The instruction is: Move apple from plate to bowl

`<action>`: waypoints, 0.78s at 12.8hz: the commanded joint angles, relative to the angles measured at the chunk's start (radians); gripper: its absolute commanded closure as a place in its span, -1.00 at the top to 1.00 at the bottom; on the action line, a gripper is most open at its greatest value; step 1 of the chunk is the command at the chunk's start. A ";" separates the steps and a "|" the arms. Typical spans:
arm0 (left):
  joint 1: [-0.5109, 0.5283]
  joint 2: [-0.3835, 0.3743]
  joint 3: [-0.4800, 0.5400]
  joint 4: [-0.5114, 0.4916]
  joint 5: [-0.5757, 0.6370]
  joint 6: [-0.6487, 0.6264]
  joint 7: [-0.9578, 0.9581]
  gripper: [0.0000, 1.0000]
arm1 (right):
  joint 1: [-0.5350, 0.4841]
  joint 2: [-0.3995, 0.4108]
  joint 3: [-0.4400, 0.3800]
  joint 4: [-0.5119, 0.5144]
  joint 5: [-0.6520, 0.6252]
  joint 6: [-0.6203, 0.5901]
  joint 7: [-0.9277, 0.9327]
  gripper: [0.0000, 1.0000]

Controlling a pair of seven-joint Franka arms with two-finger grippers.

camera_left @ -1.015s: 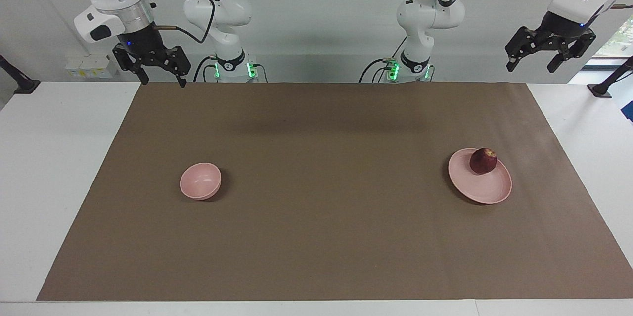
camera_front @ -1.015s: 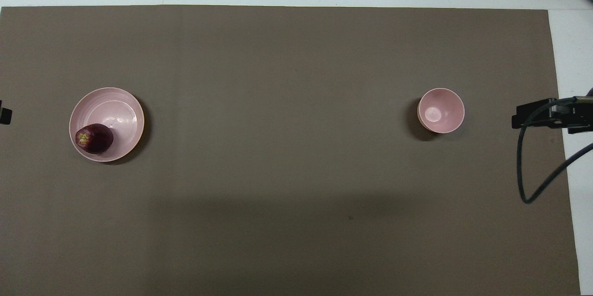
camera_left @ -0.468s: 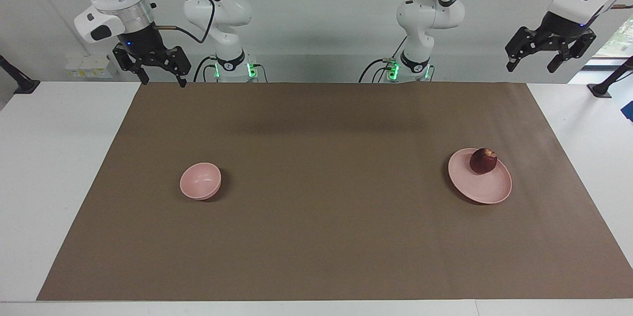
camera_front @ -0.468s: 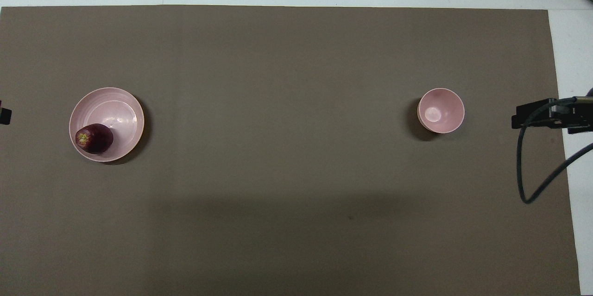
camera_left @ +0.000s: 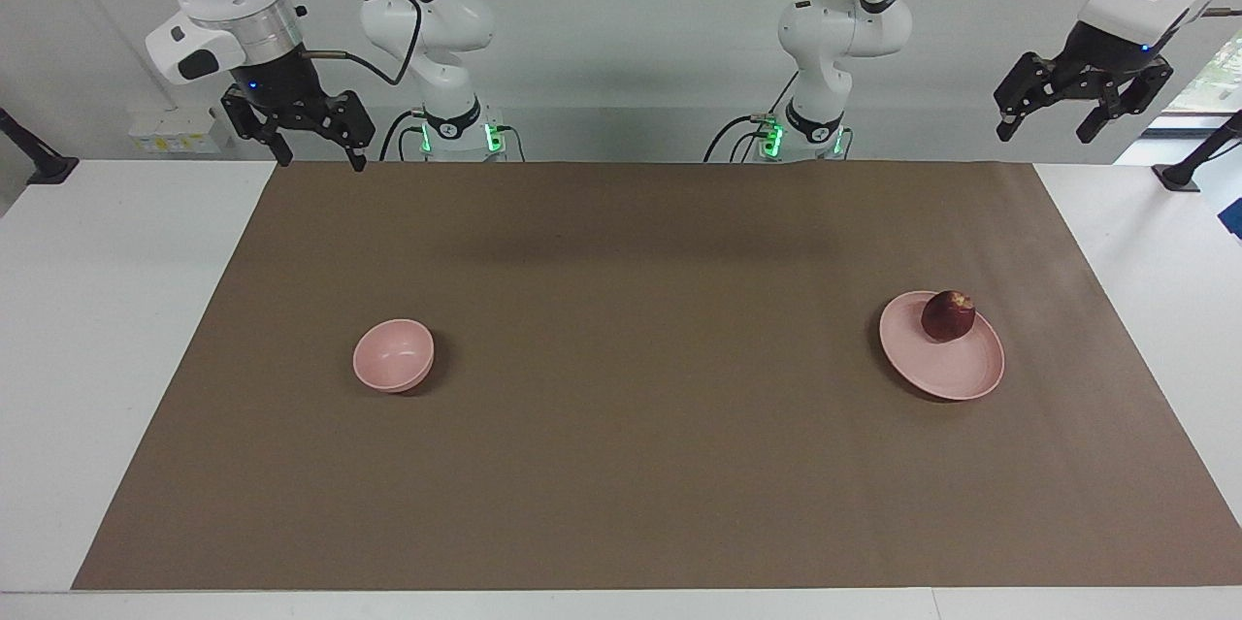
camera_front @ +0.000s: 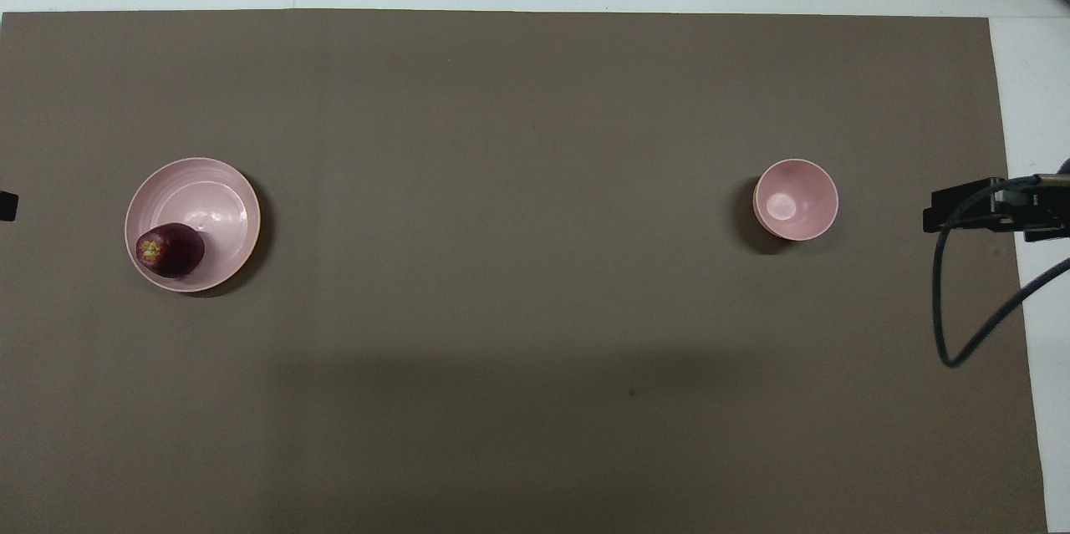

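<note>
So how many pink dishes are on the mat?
2: the plate toward the left arm's end, carrying the apple, and the bowl toward the right arm's end. None appear hidden.

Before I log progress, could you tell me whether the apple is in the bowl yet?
No, the apple sits on the plate; the bowl is empty.

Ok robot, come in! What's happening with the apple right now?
Left gripper and right gripper both open, up by the bases. Apple on plate. Bowl empty. Nothing between them.
</note>
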 commanded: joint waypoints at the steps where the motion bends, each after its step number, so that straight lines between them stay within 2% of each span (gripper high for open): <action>1: 0.011 -0.052 -0.003 -0.087 0.005 0.065 0.014 1.00 | -0.013 -0.025 0.006 -0.029 0.013 0.017 -0.010 1.00; 5: 0.011 -0.086 -0.003 -0.157 0.004 0.117 0.014 1.00 | -0.011 -0.025 0.006 -0.031 0.013 0.011 -0.004 1.00; 10: 0.027 -0.088 -0.001 -0.278 0.004 0.230 0.050 1.00 | -0.013 -0.025 0.006 -0.029 0.013 0.013 -0.004 1.00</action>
